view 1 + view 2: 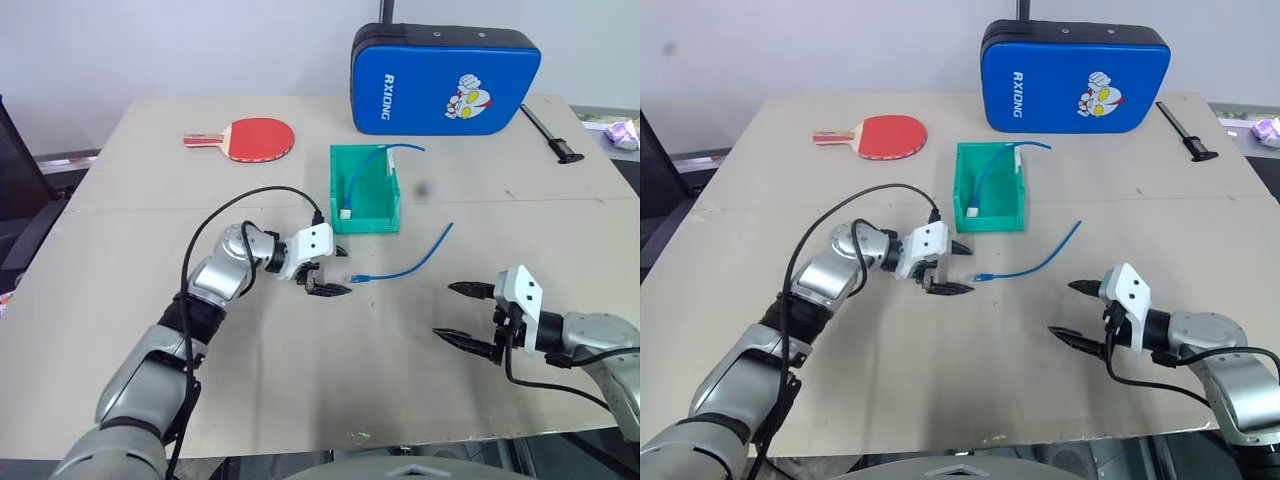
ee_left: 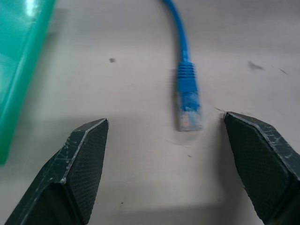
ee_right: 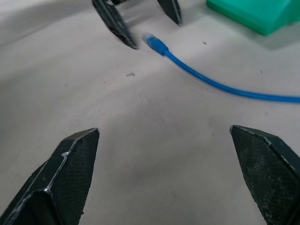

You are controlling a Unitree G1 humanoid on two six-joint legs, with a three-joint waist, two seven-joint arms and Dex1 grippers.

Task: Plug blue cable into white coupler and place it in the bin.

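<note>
Green bin (image 1: 365,212) holds blue cable (image 1: 362,172) with white coupler (image 1: 344,212)

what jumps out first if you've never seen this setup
The big blue padded case standing at the table's far edge, with a red paddle to its left. Nearer, a loose blue cable lies beside the green bin, the open left gripper at its plug.

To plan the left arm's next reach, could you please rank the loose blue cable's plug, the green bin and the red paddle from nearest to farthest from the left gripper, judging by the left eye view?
1. Plug of the loose blue cable: just right of the left gripper, on the table.
2. Green bin: behind it, slightly right.
3. Red paddle: far back, to the left.
</note>
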